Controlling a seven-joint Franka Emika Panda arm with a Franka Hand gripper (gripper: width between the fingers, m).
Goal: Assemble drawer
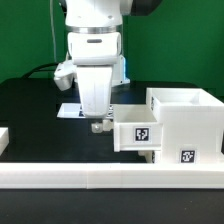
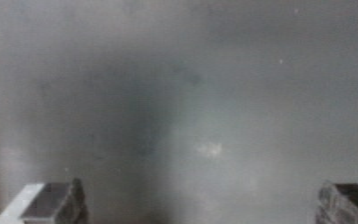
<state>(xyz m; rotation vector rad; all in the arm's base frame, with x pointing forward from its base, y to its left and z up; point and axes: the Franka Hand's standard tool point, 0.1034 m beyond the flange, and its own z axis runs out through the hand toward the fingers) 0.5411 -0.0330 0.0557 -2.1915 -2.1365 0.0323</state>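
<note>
The drawer point(image 1: 139, 130), a low white open-top tray with a black-and-white marker on its side, sticks partway out of the taller white housing point(image 1: 186, 118) at the exterior view's right. My gripper point(image 1: 98, 125) points down just off the drawer's free end, close above the black table. In the wrist view the gripper point(image 2: 201, 205) is open: two fingertips point(image 2: 51, 203) stand wide apart with only blurred grey surface between them. The drawer's knob is not clearly visible.
A long white rail point(image 1: 100, 177) runs along the front of the table. The marker board point(image 1: 68, 111) lies behind my gripper. A small white part point(image 1: 3, 139) sits at the exterior view's left edge. A green wall stands behind.
</note>
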